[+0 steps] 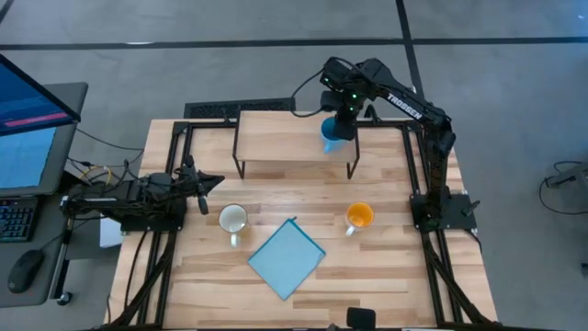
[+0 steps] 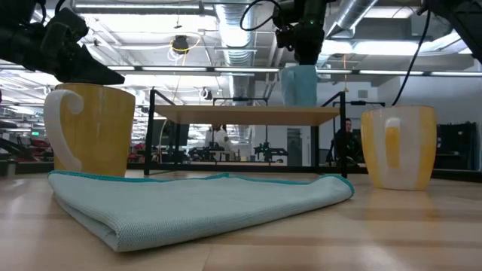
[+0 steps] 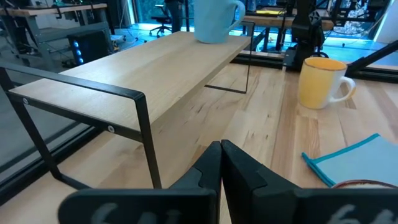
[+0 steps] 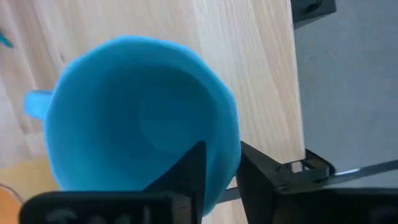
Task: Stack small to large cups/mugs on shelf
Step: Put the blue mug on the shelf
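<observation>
A light blue mug point(image 1: 331, 134) point(image 4: 137, 118) stands upright by its base on the right end of the shelf point(image 1: 285, 138) point(image 2: 248, 114). My right gripper point(image 4: 222, 171) point(image 1: 342, 121) points down over it, open. One finger is inside the mug and one outside, on either side of the rim opposite the handle. On the table in front of the shelf stand the cream mug point(image 1: 233, 219) at the left and the orange mug point(image 1: 359, 217) at the right. My left gripper point(image 3: 221, 162) point(image 1: 213, 181) waits shut at the table's left, holding nothing. My right gripper comes from above, its fingers astride the blue mug's wall point(image 4: 224, 146) at the rim, one finger point(image 4: 193, 168) inside and one outside. Whether the fingers touch the wall, I cannot tell. The mug stands upright on the shelf top.
A flat light blue cloth point(image 1: 287, 257) point(image 2: 196, 203) lies near the table's front edge, between the two mugs. The shelf's left and middle top is bare wood point(image 3: 155, 68). Black frame rails point(image 1: 175, 147) run along the table's sides.
</observation>
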`<move>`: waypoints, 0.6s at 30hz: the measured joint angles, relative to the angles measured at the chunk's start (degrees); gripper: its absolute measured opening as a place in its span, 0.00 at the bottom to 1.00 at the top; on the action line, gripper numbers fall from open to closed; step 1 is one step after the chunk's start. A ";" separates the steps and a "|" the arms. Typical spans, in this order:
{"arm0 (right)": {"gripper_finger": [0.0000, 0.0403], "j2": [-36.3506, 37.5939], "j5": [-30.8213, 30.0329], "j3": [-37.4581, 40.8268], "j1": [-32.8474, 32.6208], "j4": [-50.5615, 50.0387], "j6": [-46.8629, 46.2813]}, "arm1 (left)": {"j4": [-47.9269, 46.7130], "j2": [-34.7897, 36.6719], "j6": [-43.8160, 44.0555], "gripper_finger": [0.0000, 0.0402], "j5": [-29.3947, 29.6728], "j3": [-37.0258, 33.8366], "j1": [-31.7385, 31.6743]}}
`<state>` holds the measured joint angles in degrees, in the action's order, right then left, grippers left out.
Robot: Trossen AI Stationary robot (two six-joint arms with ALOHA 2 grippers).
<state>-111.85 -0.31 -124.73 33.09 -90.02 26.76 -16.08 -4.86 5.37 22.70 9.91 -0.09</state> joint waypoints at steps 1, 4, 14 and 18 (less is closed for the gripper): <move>0.27 0.00 -0.23 0.00 -0.16 0.00 0.66 | 0.00 -0.02 0.00 0.00 0.00 0.00 -0.01; 0.27 0.00 -0.47 0.00 -0.49 0.41 2.10 | 0.00 -0.02 0.00 0.00 -0.02 0.00 0.02; 0.25 0.00 -2.98 0.00 -0.81 3.03 2.30 | -0.04 -0.02 0.01 0.00 -0.04 0.00 0.02; 0.25 0.00 -2.79 0.00 -0.95 4.47 2.36 | -0.11 -0.01 0.32 0.00 -0.07 0.00 0.00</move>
<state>-111.85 -3.09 -124.73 32.14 -85.54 29.12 -16.19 -4.87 5.69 22.63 9.91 -0.09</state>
